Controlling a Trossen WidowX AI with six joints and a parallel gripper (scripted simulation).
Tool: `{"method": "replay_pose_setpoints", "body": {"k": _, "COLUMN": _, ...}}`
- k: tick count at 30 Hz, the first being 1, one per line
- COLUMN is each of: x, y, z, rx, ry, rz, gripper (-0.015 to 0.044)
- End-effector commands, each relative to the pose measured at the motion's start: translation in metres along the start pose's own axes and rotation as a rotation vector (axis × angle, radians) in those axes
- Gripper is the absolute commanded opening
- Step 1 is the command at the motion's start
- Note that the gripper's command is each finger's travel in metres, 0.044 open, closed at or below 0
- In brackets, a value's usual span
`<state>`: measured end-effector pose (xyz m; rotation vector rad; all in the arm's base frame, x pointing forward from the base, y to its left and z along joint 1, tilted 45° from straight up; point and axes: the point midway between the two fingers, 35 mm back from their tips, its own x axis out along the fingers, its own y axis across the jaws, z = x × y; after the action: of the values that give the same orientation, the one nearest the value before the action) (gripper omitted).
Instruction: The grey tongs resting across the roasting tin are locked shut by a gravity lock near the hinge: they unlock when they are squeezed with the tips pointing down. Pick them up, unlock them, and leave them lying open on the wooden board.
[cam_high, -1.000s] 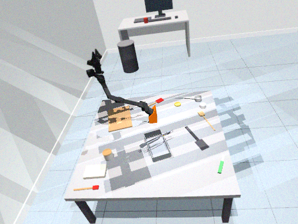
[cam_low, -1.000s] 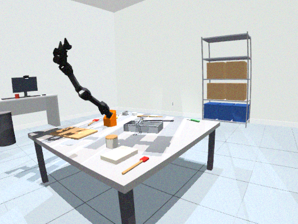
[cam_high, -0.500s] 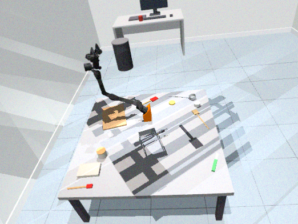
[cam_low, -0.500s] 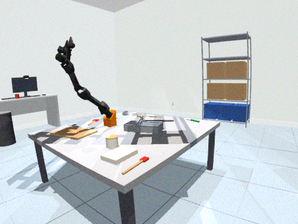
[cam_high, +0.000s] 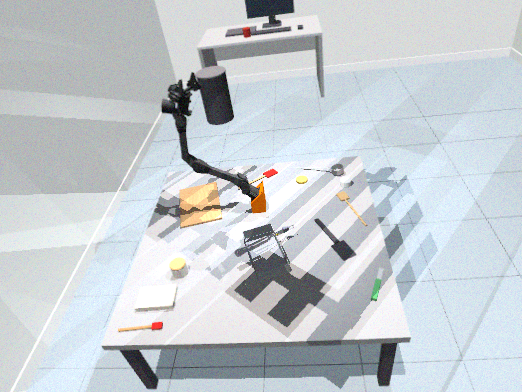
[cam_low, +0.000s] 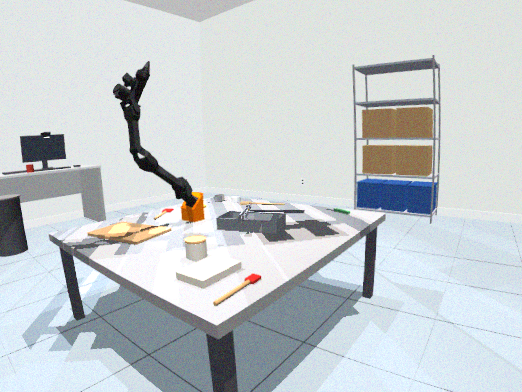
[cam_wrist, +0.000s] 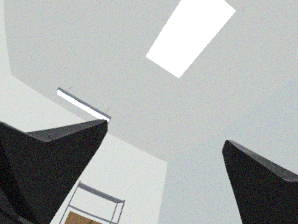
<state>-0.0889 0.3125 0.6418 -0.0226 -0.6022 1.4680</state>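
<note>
With my gripper (cam_low: 145, 69) spread empty overhead, I judge the grey tongs (cam_high: 265, 239) across the roasting tin (cam_low: 250, 221) stiff, light and slick, best pinched mid-arm.

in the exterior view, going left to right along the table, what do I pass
wooden board → orange arm base → roasting tin with the grey tongs across it → green-handled tool

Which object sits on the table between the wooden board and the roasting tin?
In the top view, the arm's orange base stands between the wooden board and the roasting tin.
</note>
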Motion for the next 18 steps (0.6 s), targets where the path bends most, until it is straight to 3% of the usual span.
{"method": "replay_pose_setpoints", "body": {"k": 1, "x": 0.012, "y": 0.003, "z": -0.024, "rx": -0.045, "ry": 0.057, "rz": -0.001, "gripper": 0.0440}}
{"method": "replay_pose_setpoints", "body": {"k": 18, "x": 0.050, "y": -0.020, "z": -0.157, "rx": -0.288, "ry": 0.410, "rz": -0.071, "gripper": 0.0440}}
